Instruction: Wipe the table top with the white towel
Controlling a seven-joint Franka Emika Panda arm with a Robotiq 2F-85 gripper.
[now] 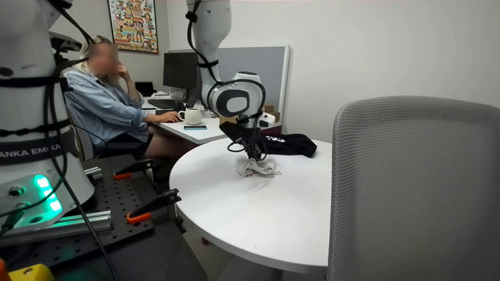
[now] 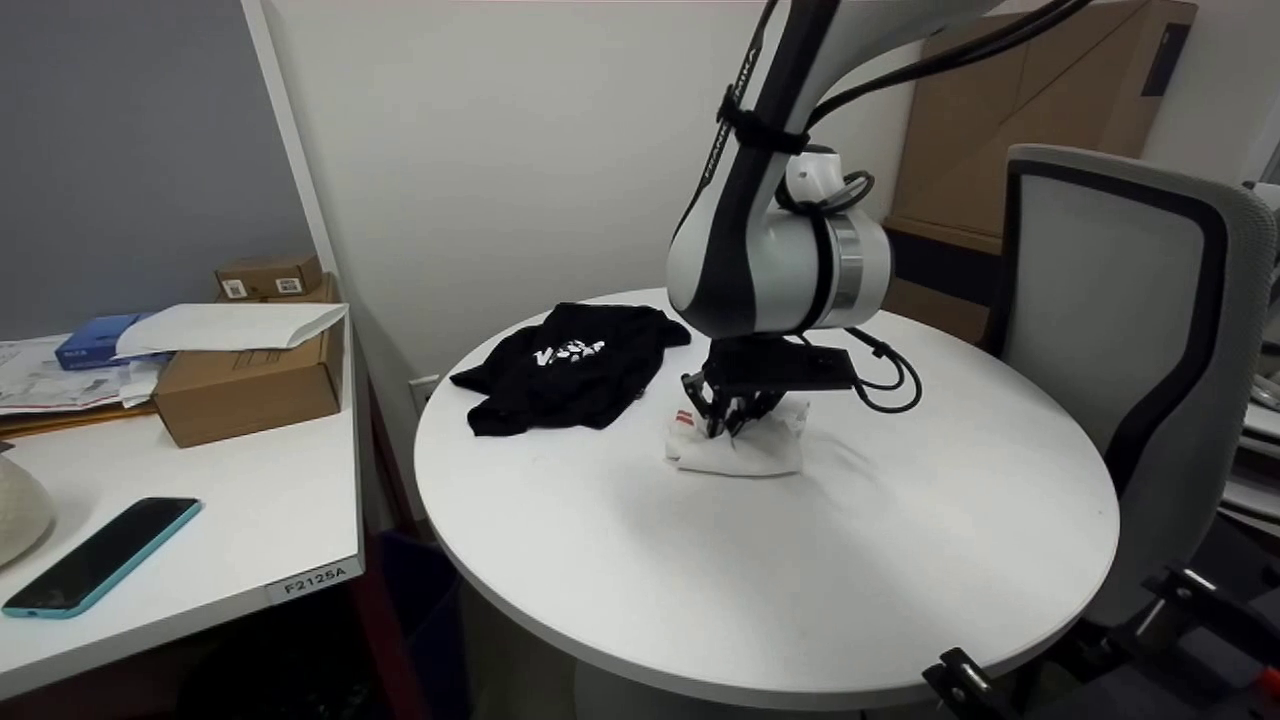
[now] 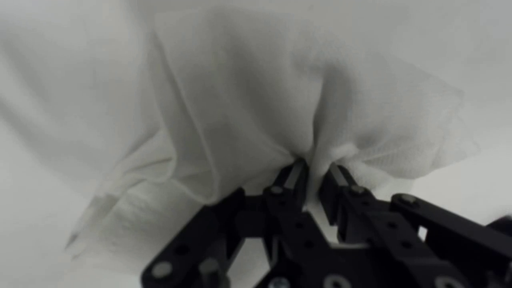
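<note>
The white towel [image 1: 256, 168] lies crumpled on the round white table top [image 1: 250, 222]. It also shows in an exterior view [image 2: 740, 457], with red marks on one corner. My gripper [image 2: 727, 428] points down into the towel, left of the table's middle in that view. In the wrist view my gripper [image 3: 319, 172] has its fingertips closed around a pinched fold of the towel [image 3: 248, 100]. The rest of the towel spreads out around the fingers in folds and rests on the table. The part between the finger pads is partly hidden.
A black garment [image 2: 575, 365] with white print lies on the table close to the towel. A grey mesh chair [image 1: 414, 187] stands at the table's edge. A desk [image 2: 250, 480] with boxes and a phone [image 2: 105, 555] is nearby. A person [image 1: 105, 93] sits there.
</note>
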